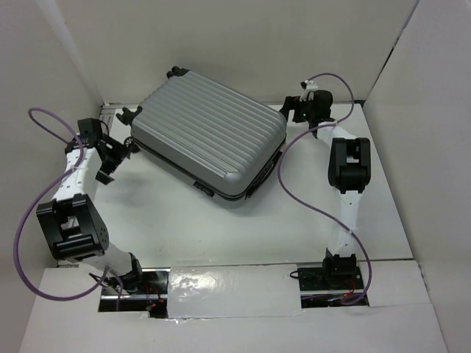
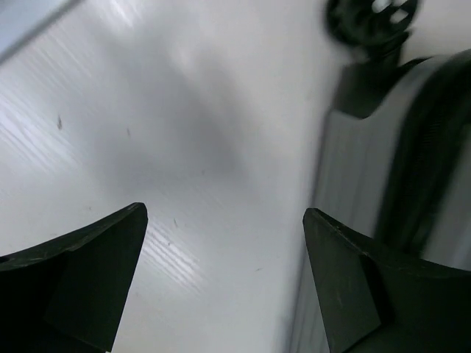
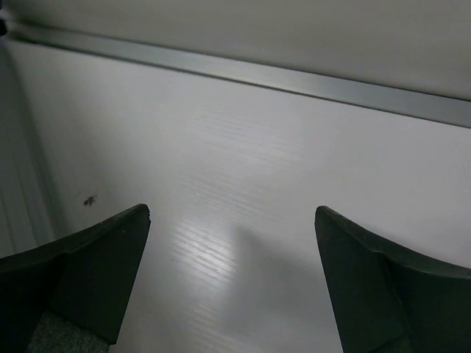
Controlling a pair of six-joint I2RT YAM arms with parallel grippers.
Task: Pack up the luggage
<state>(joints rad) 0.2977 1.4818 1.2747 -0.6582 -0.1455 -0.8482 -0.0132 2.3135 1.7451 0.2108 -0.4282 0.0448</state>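
We see the luggage [image 1: 208,140] as a large silver-grey hard-shell suitcase, shut and lying flat on the white table [image 1: 184,228], its ribbed shell facing up. It sits in the far middle of the table, turned diagonally, with its length running from far left to near right. Small black wheels [image 1: 176,72] stick out at its far-left end. A black seam runs along the near side, between the two shell halves. From the left wrist we see a blurred grey corner of the shell with one black wheel [image 2: 372,18] above it.
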